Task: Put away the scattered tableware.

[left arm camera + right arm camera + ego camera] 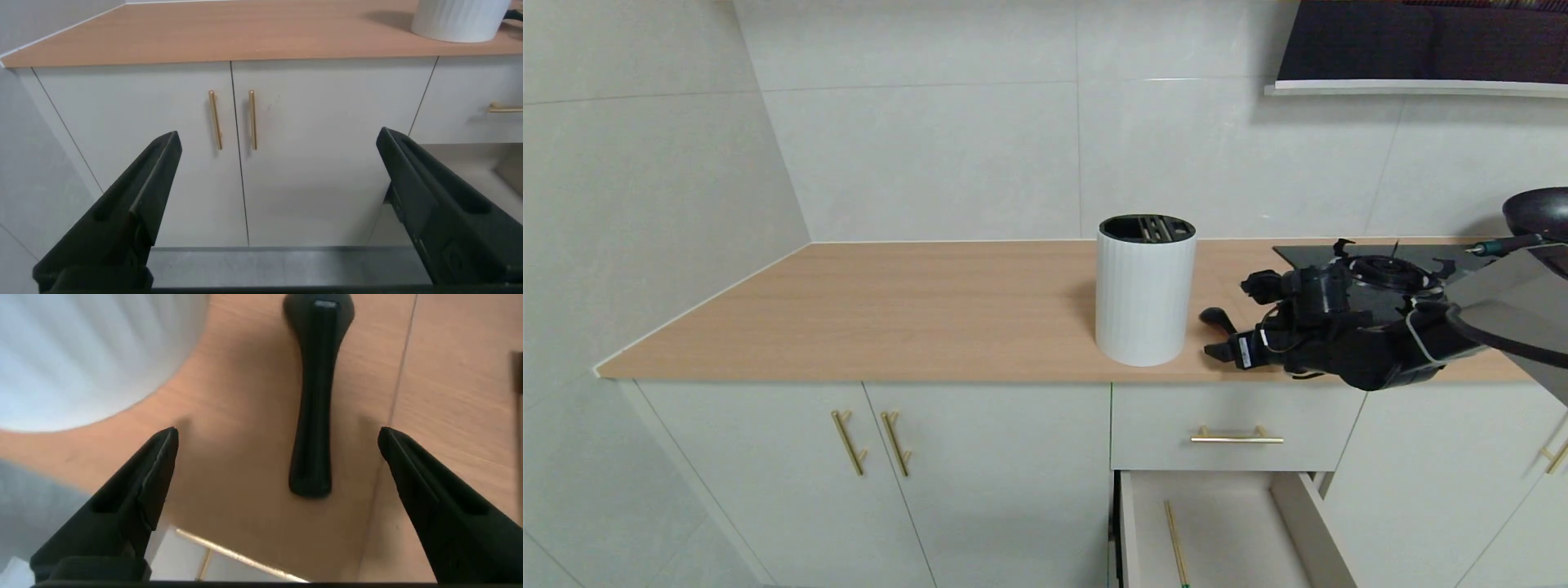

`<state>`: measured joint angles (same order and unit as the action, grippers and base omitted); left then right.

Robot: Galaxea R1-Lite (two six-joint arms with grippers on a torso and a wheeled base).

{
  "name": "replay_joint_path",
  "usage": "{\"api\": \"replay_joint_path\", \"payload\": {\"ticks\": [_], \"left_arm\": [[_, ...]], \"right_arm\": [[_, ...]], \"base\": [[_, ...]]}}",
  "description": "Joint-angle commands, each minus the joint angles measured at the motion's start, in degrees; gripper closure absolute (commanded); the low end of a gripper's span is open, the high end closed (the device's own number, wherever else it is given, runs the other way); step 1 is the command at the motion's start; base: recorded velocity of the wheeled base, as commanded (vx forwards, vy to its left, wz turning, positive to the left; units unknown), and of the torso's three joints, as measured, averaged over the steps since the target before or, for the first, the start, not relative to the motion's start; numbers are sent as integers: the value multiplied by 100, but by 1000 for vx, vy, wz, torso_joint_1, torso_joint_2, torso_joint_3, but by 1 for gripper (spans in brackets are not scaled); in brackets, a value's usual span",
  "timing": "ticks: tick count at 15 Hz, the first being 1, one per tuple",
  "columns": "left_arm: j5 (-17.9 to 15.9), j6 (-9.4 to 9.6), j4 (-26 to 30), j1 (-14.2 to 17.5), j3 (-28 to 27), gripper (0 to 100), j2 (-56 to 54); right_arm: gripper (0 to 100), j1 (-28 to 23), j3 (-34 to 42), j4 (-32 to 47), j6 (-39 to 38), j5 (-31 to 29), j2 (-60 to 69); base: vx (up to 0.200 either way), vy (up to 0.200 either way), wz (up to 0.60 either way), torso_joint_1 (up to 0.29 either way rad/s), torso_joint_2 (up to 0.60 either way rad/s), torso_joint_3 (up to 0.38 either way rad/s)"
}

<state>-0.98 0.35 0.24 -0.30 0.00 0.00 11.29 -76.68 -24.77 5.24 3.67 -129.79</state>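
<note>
– Utensil [315, 416], black, where?
– Flat on the counter [931, 310], just right of the white holder [1145, 302].
– Grippers?
– Left gripper [278, 139] spread wide, empty, facing cabinet doors [327, 163]. Right gripper [278, 437] spread wide over the utensil, gripping nothing; its label [1245, 351] is too small to read.

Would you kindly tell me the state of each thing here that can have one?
left claw: open, empty.
right claw: open, astride the black utensil.
black utensil: lying flat on the counter, ungripped.
white holder: upright on the counter.
upper drawer: shut.
lower drawer: pulled open, chopsticks lying inside.
cabinet doors: shut.
</note>
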Motion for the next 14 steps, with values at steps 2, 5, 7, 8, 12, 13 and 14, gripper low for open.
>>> {"api": "replay_joint_path", "payload": {"ticks": [2,5,7,8,12,13,14], "left_arm": [[1,0,2,4,0,0,0],[1,0,2,-5,0,0,0],[1,0,2,-5,0,0,0],[1,0,2,4,0,0,0],[1,0,2,4,0,0,0],[1,0,2,4,0,0,0],[1,0,2,-5,0,0,0]], "right_arm": [[0,-4,-198,-1,-58,-51,-275],[100,-21,-321,7,-190,-51,-362],[100,-21,-357,7,-269,-51,-398],[100,-21,-357,7,-269,-51,-398],[100,-21,-348,43,-313,-270,-239],[100,-4,-313,51,-428,-358,-108],[100,5,-216,69,-638,-376,103]], "base": [[0,0,0,0,0,0],[0,0,0,0,0,0],[0,0,0,0,0,0],[0,0,0,0,0,0],[0,0,0,0,0,0],[0,0,0,0,0,0],[0,0,0,0,0,0]]}}
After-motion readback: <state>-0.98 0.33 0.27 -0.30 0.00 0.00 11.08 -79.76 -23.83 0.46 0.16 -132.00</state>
